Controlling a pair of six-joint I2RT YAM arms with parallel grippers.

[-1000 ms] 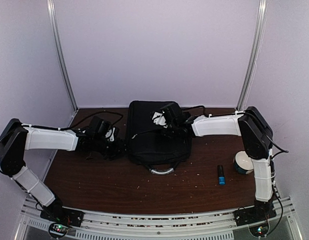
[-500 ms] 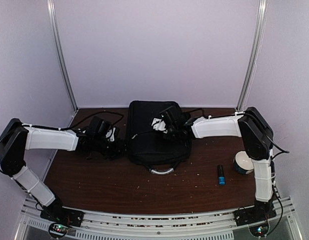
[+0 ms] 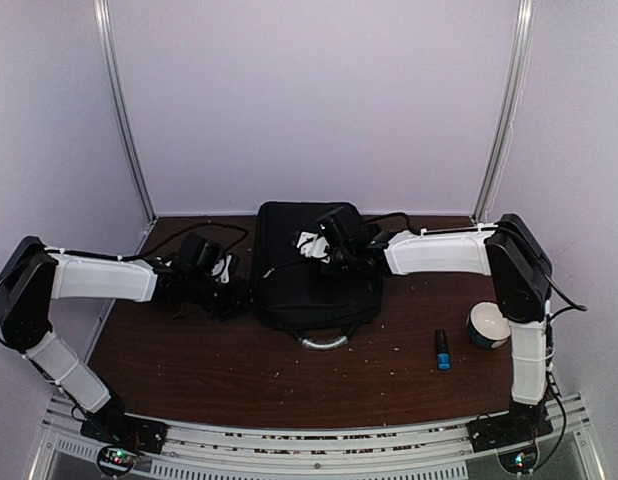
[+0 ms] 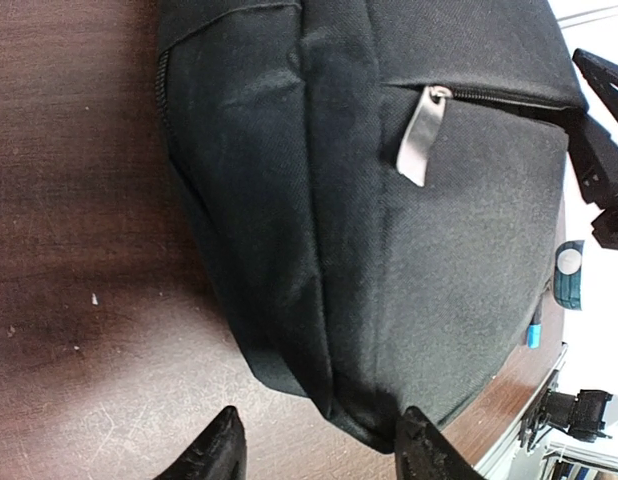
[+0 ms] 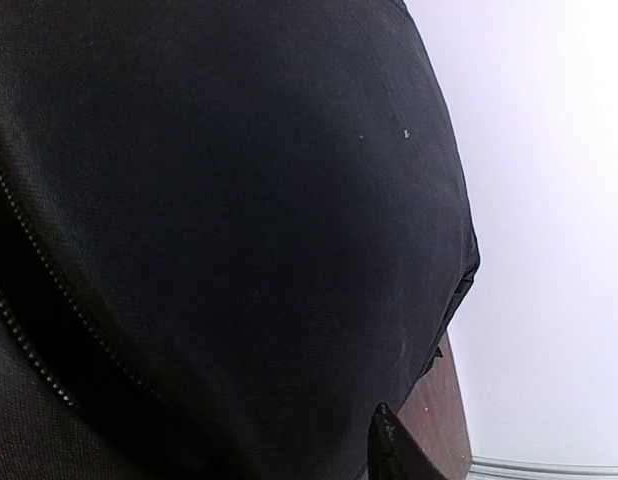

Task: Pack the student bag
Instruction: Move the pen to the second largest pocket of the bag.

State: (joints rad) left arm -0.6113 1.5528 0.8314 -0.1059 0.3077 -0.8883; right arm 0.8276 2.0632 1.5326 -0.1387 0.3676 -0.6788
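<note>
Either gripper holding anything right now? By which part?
Left gripper is open: the student bag has its edge between the fingers, unclamped. Right gripper is over the bag's top; whether it grips cannot be told.

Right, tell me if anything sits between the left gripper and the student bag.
Nothing visible does. In the left wrist view the left gripper directly faces the side of the student bag, with only table surface between them.

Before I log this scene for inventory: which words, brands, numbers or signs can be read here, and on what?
None can be read.
The student bag shows plain black fabric; its grey zipper pull bears no visible mark.
The black-and-blue stick and the round white-and-teal object are too small to show any print.
</note>
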